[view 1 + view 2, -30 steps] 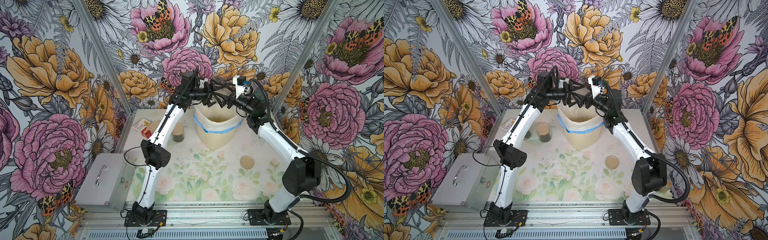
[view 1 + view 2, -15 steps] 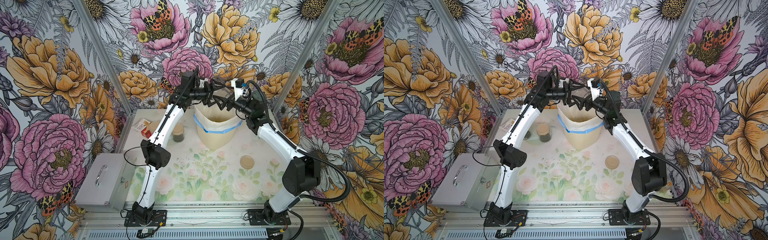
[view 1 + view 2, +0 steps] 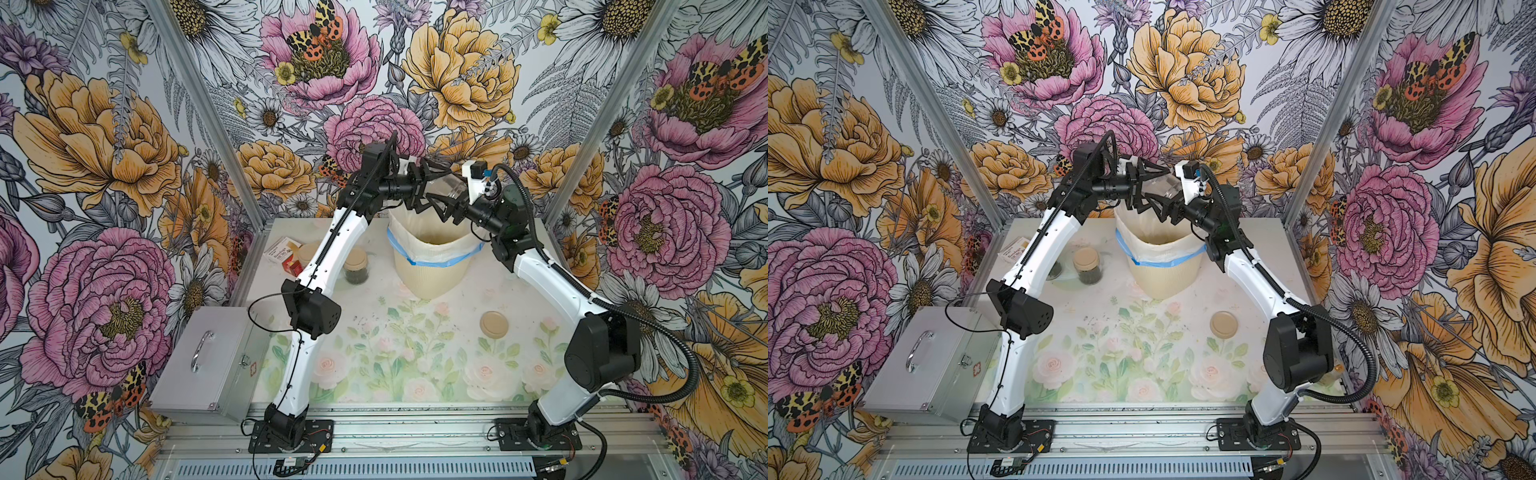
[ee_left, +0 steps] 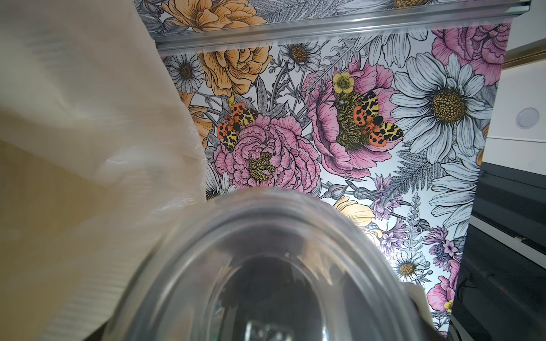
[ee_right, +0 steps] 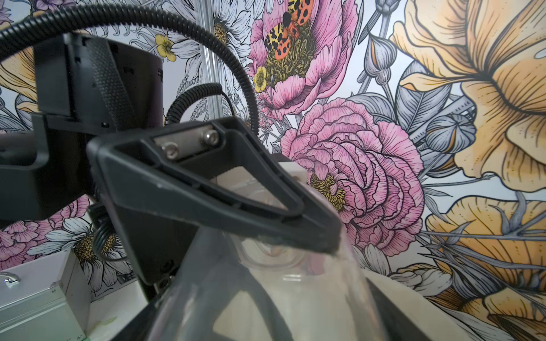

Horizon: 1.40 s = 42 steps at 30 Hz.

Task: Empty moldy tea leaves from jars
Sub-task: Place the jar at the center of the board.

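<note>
Clamping the jar (image 3: 448,189) in the left gripper (image 3: 439,188), tipped above the bin (image 3: 432,279) at the far middle; flanked close on the right by the right gripper (image 3: 456,200) (shut on the glass or not, cannot tell). Could slip and drop into the bag (image 3: 441,248) if released before a firm second hold. Looks clear, empty, no dark bits showing inside

— What colours on the bin (image 3: 428,276)?
— Cream, ribbed, and its bag (image 3: 415,237) is blue-edged.
— The bench (image 3: 395,332)?
— Pale, printed with pink roses and green leaves.
— The rest?
— The jar (image 3: 451,189) is clear glass, the lid (image 3: 494,324) tan, the case (image 3: 208,365) silver, the walls (image 3: 104,145) pink and orange flowers.
</note>
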Motion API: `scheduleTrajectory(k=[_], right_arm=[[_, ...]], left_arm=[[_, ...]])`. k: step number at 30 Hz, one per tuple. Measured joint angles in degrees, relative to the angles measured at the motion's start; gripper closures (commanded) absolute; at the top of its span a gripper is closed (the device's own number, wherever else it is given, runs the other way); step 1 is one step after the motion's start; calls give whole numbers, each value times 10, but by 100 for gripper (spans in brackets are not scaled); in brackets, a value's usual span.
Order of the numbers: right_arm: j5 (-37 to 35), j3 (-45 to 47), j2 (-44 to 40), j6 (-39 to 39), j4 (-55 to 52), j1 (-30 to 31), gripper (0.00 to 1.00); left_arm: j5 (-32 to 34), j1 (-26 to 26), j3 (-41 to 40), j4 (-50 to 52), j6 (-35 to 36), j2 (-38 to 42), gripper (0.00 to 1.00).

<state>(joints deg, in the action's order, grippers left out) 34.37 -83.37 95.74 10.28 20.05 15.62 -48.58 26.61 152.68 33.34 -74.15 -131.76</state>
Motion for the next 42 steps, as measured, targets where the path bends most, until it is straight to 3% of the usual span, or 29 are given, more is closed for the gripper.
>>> scheduleTrajectory(k=[5, 11, 15, 23, 42], right_arm=[[3, 7, 0, 9, 18, -2, 30], [10, 10, 0, 15, 21, -3, 38], [15, 11, 0, 27, 15, -9, 40], [15, 11, -3, 43, 7, -18, 42], [5, 7, -8, 84, -41, -43, 44]], left_arm=[[0, 1, -2, -4, -5, 0, 25], [-1, 1, -24, -14, -5, 9, 6], [-5, -1, -31, -28, 0, 11, 1], [-6, -2, -39, -37, 5, 14, 1], [0, -39, -155, -63, 35, 88, 1]])
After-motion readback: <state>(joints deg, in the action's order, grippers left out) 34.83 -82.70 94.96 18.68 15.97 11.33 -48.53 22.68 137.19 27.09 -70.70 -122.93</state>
